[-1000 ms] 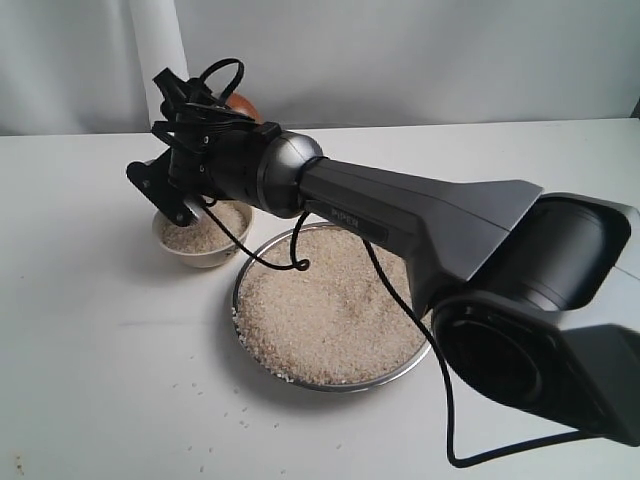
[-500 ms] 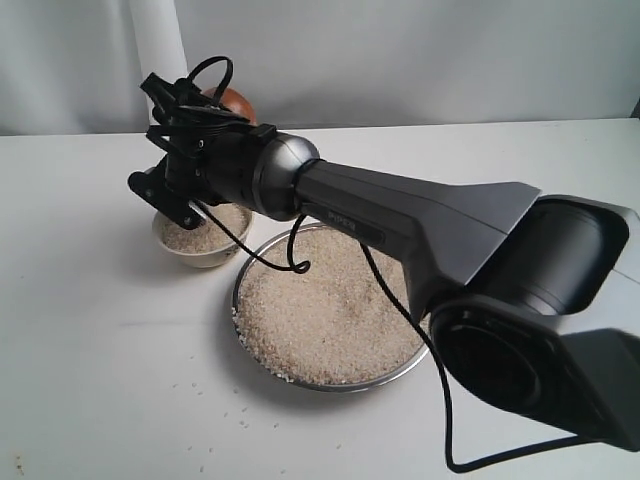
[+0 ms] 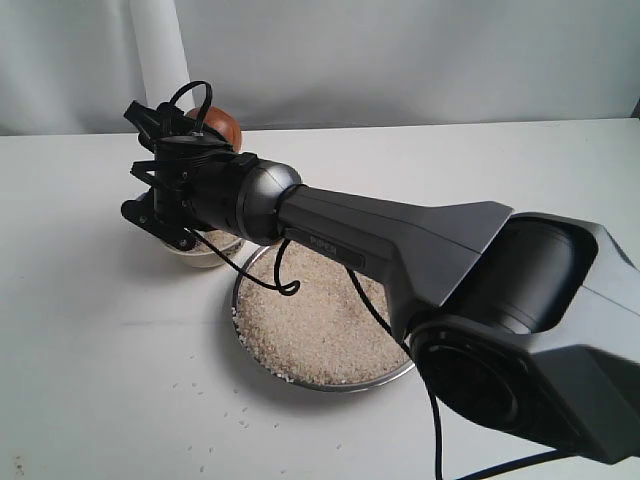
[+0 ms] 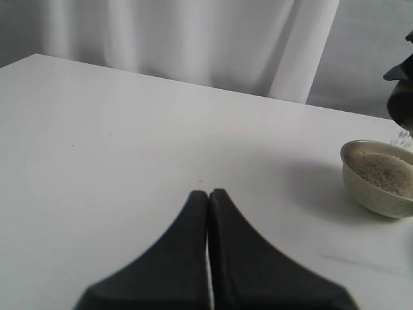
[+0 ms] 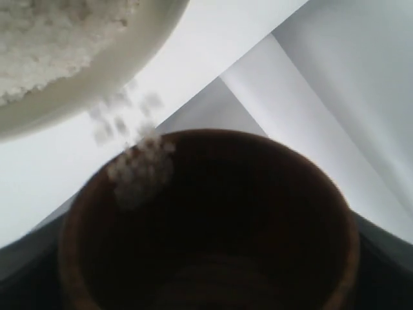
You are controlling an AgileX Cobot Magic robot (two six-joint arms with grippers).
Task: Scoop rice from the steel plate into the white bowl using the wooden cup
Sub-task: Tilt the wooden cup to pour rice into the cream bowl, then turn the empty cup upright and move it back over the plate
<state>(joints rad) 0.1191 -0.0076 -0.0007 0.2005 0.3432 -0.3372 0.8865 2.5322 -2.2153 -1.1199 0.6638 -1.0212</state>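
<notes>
A white table (image 3: 90,330) runs back to a pale grey curtain (image 4: 161,39) hanging in soft folds under even light.

My right arm (image 3: 400,240) is one long dark grey casing, smooth and matte. It flares wide into a bulky rounded elbow housing (image 3: 540,290) with a black circular cap (image 3: 470,378). Small pale lettering (image 3: 327,243) runs along the forearm, too small to read. At the wrist sits a glossy silver-grey dome (image 3: 265,200), and beyond it a black head (image 3: 172,190) of angular plates and brackets. A thin black cable (image 3: 436,440) loops over that head and runs down past the elbow. My left jaws are two matte black fingers (image 4: 184,258) — broad at the base, tapering to rounded tips.
</notes>
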